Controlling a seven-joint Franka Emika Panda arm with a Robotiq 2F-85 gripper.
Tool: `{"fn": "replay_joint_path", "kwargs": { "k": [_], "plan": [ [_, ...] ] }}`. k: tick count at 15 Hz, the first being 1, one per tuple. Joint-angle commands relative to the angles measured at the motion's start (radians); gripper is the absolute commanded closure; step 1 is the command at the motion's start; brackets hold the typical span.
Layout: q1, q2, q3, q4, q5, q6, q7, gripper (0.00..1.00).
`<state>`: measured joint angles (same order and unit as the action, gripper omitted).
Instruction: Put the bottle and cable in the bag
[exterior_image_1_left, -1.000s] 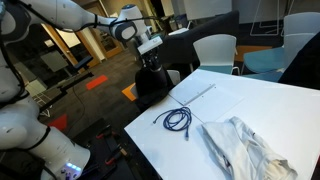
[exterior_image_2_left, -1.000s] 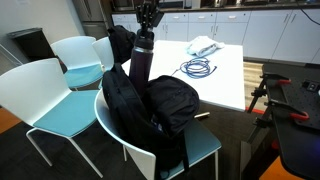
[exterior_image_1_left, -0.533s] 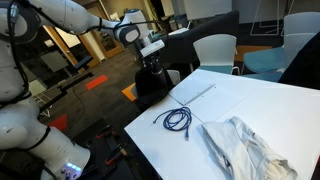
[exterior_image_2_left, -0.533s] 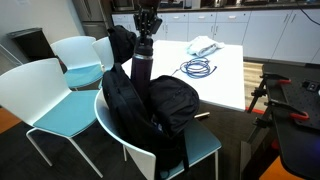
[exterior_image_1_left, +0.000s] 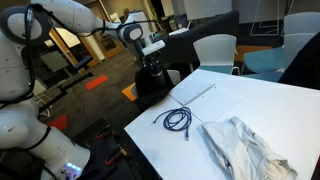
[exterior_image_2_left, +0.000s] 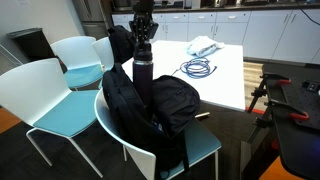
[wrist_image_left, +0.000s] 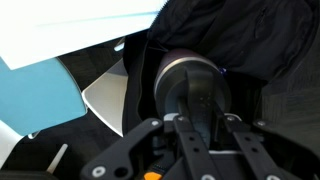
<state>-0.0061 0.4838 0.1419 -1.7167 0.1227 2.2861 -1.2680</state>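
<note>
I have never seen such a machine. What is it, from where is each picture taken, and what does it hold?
It is a white robot arm ending in two fingers. Two pictures come from cameras standing in the room; the third comes from a camera on the wrist, looking along the fingers. The fingers grip the cap of a dark bottle, upright at the top of a black bag on a chair. On the white table lie a coiled cable and a pale crumpled cloth.

Even indoor light, soft shadows, white table (exterior_image_1_left: 250, 100) beside the pincer (exterior_image_1_left: 150, 63) bright, wrist view dim, bottle (wrist_image_left: 190, 75) under it slightly blurred
</note>
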Motion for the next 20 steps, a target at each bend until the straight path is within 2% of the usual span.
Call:
{"fn": "replay_joint_path", "kwargs": {
  "k": [1,5,9,17,20],
  "plan": [
    [0.041,0.055,-0.008,0.131,-0.09,-0.102,0.072,0.94],
    [0.081,0.12,-0.012,0.219,-0.185,-0.124,0.108,0.94],
    [0.105,0.177,-0.009,0.266,-0.26,-0.084,0.119,0.94],
    [0.052,0.234,0.065,0.277,-0.153,-0.057,0.077,0.94],
    [0.065,0.248,0.066,0.269,-0.169,-0.035,0.079,0.94]
  ]
}}
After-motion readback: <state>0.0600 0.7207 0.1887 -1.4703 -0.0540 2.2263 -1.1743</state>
